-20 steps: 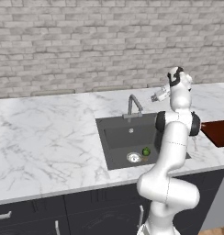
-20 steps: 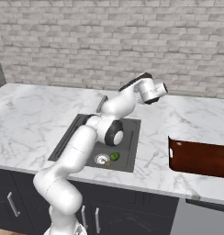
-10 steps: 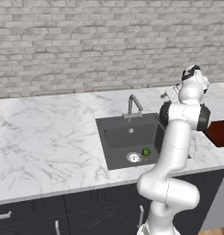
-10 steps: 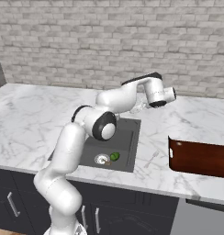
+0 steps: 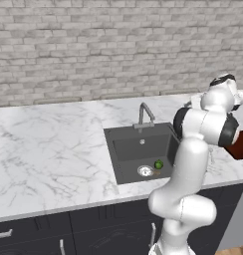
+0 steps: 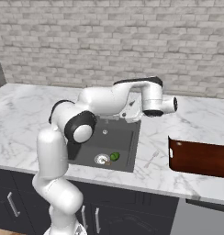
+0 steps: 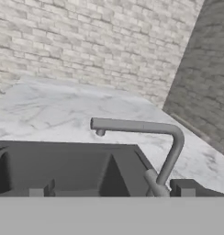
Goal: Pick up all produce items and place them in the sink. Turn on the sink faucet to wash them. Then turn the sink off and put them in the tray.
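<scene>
Beside the sink [image 5: 124,149], on its right, the white arm is reaching up over the marble tabletop [image 5: 49,154], and its hand [image 7: 109,192] is pointing back across the basin toward the faucet [image 7: 146,137]. From the hand's camera, the two dark fingertips [image 7: 36,191] are standing wide apart at the bottom edge, with nothing between them, so the hand is open and empty. Through that gap the thin grey spout is running sideways from a bent neck, its nozzle hanging over the dark basin, and its lever is lying just in front of the right fingertip, though whether the two are touching cannot be told.

Down in the sink, the shiny green lime-like fruit [image 5: 158,164] is sitting on the basin floor just beside the round silver drain [image 5: 145,171]. In the right base view the same green fruit [image 6: 114,156] is lying next to the drain, with a small tan-brown lumpy piece [image 6: 107,163] touching or almost touching the drain's near edge. In the left base view, that brown piece [image 5: 156,172] is showing as a small speck just beside the green fruit.

On the tabletop well to the right of the sink, the dark reddish-brown tray [image 6: 198,158] is sitting near the front edge, apart from the arm.
</scene>
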Robot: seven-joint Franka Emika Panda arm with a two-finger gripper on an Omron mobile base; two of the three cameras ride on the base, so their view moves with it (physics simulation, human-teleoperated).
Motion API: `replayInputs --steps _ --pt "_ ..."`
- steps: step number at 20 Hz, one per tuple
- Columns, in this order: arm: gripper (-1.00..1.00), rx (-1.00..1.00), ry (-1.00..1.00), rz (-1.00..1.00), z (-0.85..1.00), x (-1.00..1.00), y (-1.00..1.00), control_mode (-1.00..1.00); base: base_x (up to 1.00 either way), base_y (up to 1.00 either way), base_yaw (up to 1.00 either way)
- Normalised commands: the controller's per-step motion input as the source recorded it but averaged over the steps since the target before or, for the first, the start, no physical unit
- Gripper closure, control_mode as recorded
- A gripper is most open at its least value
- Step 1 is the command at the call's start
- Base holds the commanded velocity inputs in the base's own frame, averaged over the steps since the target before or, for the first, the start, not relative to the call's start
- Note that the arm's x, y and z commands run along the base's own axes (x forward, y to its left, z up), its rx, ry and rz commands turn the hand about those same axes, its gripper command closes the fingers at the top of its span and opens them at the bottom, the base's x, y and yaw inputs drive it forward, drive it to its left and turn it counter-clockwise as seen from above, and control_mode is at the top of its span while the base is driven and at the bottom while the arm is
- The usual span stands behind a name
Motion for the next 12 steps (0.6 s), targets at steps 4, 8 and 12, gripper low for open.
replayInputs --steps 4,8,12 --pt "-1.00 -0.01 -0.11 -0.13 0.35 -0.69 0.04 -1.00 0.00 0.00 0.00" --pt "-1.00 0.00 -0.05 -0.14 0.36 -0.60 0.09 -1.00 0.00 0.00 0.00" --pt "-1.00 -0.03 -0.01 -0.13 0.39 -0.50 0.19 -1.00 0.00 0.00 0.00"
